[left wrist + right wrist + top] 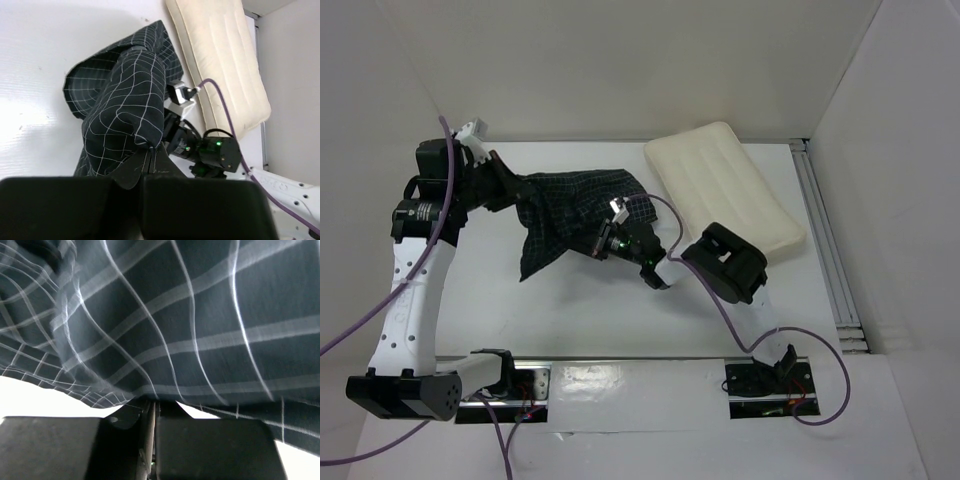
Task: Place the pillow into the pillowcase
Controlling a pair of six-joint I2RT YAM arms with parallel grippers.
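The left fingers [515,187] and right fingers [151,420] are each pinching shut on the thin, dark navy-green checked fabric pillowcase [570,205], which hangs slack between them. The plump cream rectangular pillow [725,185] is lying on the white desk [620,320] to their right, slanting front-right and nearer the right arm [740,270].

White worktop [620,320]; plain white walls [620,70] on three sides; metal rail [825,240] along its right edge. Even light.

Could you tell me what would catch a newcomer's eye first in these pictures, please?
The dark checked pillowcase is bunched up in the middle of the scene, pinched on one side by the left claw and on the other by the right claw. The plump cream pillow lies at the far right, outside it.
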